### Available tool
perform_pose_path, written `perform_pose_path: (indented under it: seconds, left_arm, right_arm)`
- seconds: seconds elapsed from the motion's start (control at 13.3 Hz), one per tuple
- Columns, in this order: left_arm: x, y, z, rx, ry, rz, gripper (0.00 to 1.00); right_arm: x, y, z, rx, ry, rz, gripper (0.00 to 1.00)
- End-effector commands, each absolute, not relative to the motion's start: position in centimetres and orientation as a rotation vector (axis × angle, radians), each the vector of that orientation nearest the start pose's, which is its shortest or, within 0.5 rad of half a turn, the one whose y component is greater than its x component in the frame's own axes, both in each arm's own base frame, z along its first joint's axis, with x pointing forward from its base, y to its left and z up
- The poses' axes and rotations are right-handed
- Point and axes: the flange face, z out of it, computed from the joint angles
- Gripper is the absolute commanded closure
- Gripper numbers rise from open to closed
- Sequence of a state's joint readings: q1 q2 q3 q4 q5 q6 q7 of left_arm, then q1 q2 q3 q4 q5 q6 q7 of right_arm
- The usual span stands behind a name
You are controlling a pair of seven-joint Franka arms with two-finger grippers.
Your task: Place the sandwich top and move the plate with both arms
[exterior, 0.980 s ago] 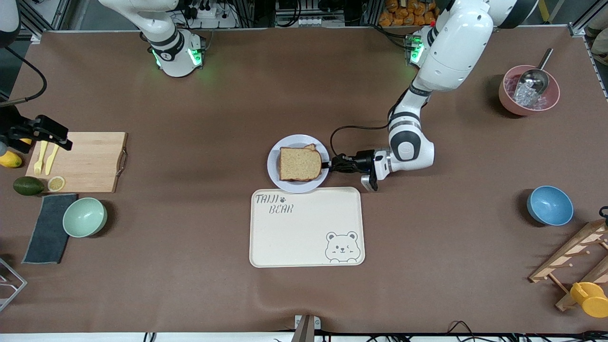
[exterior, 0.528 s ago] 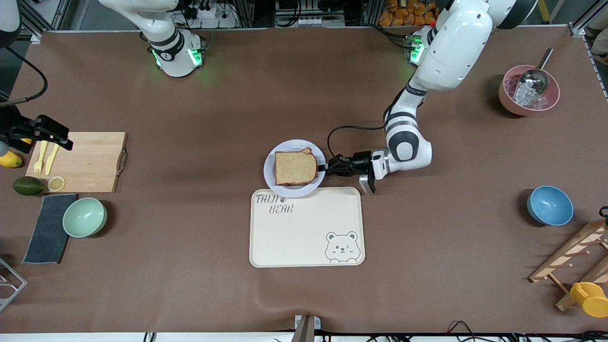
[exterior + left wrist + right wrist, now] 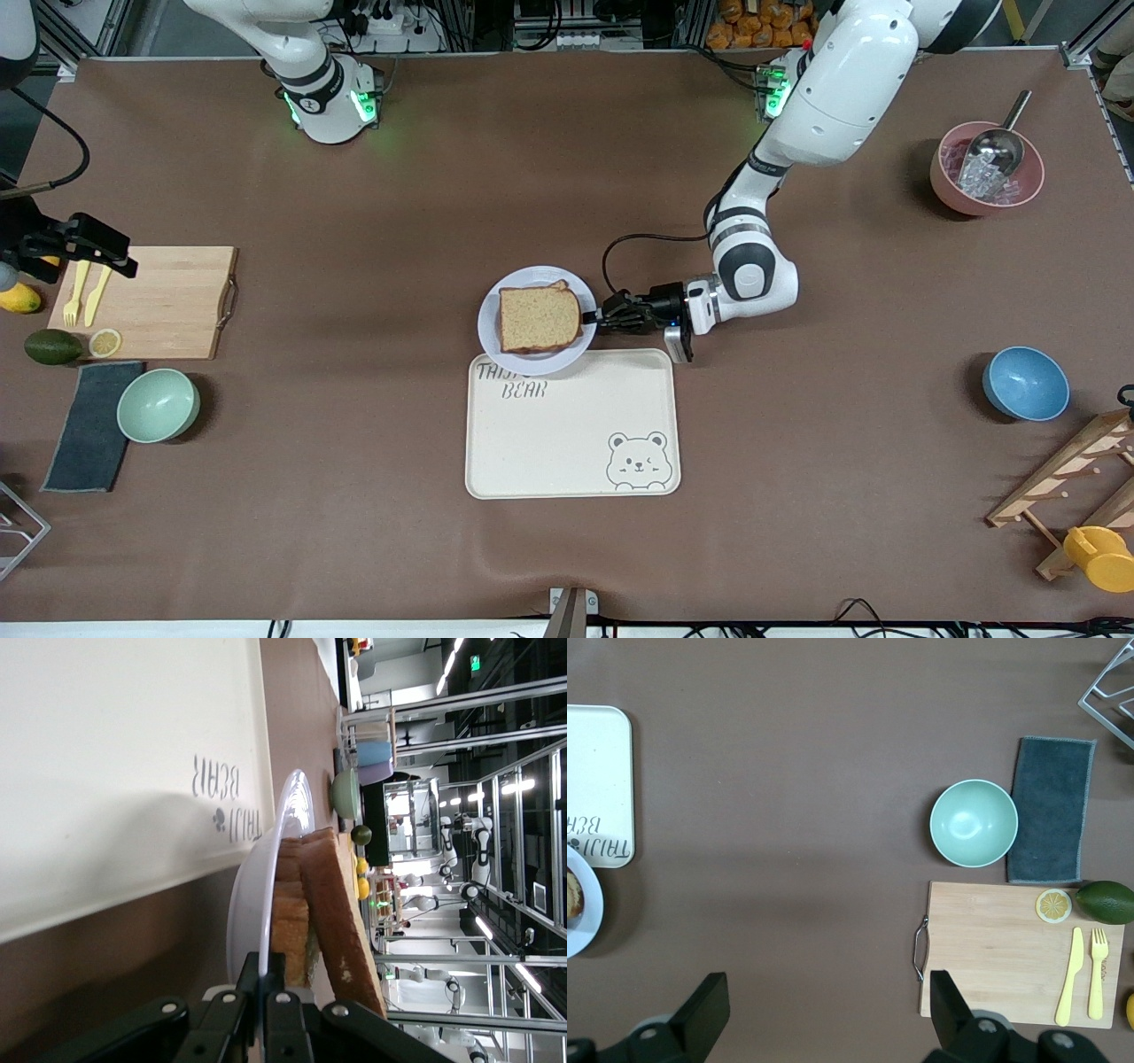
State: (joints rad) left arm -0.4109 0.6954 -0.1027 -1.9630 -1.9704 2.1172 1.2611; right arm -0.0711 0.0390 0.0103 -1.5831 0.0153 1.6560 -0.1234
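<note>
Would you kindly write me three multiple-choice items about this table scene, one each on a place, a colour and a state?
1. Where is the plate?
A. Overlapping the tray's edge
B. On the cutting board
C. Inside the blue bowl

2. What colour is the bowl beside the grey cloth?
A. Red
B. Pale green
C. Black

3. What is the left claw doing?
A. Hanging open
B. Holding a fork
C. Shut on the plate's rim

Answers:
1 A, the plate covers some of the lettering on the tray.
2 B, the bowl is mint.
3 C, its fingers pinch the rim.
</note>
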Motion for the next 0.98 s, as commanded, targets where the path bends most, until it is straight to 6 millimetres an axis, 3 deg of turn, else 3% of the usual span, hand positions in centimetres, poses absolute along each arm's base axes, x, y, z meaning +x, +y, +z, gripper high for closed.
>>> perform_pose_path:
  seconds: [0.0, 0.6, 0.75, 0.9]
  left_arm:
    - [50.7, -32.7, 15.2, 1.787, 0.009, 0.215, 1.0]
    - [56.4, -28.5, 18.0, 1.741, 0.133, 0.28, 1.0]
    - [57.6, -28.0, 17.7, 1.736, 0.158, 0.282, 1.0]
    - [58.4, -26.2, 17.0, 1.736, 0.209, 0.28, 1.0]
  right_arm:
    - [56.8, -3.6, 60.5, -3.14, -0.07, -0.039, 0.0]
    - [56.8, -3.5, 60.7, -3.142, -0.075, -0.043, 0.0]
    - [56.8, -3.4, 60.6, -3.142, -0.077, -0.041, 0.0]
    - [56.8, -3.4, 60.6, -3.142, -0.077, -0.041, 0.0]
